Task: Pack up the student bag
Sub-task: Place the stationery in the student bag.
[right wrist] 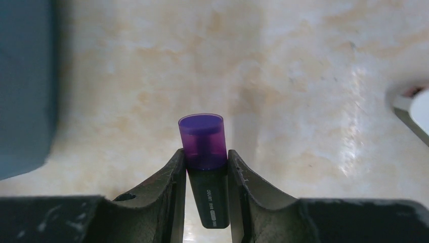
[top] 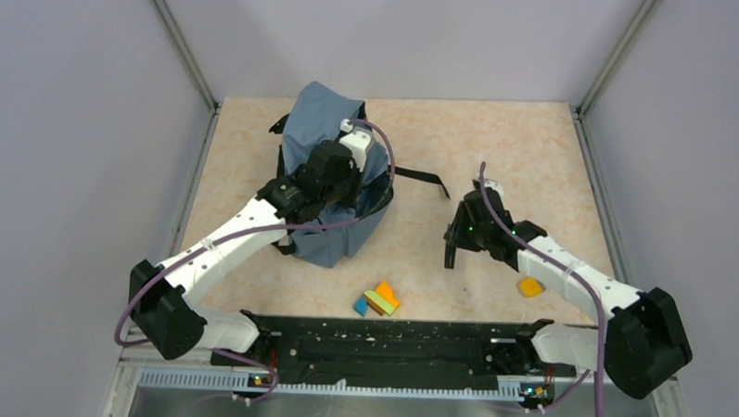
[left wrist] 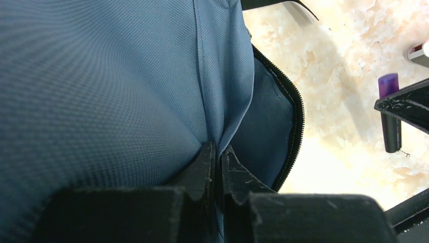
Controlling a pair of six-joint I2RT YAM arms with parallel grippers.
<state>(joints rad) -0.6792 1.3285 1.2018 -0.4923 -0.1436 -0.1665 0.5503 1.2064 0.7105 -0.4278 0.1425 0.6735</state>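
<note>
Left end effector (left wrist: pixel 217 152), pressed together on a fold of slate-blue fabric beside the zipper (left wrist: pixel 298 121), holds up the mouth of the student bag (top: pixel 315 118) at the far left of the worktop (top: pixel 498 148). To the right, the right end effector (right wrist: pixel 205 157) pinches a dark marker (right wrist: pixel 202 142) by its purple-capped end. The step in hand appears to be loading the marker; next it must travel left and be released inside the dark lining. Coloured blocks (top: pixel 377 300) and an orange piece (top: pixel 530 286) lie nearer, seemingly unpacked.
</note>
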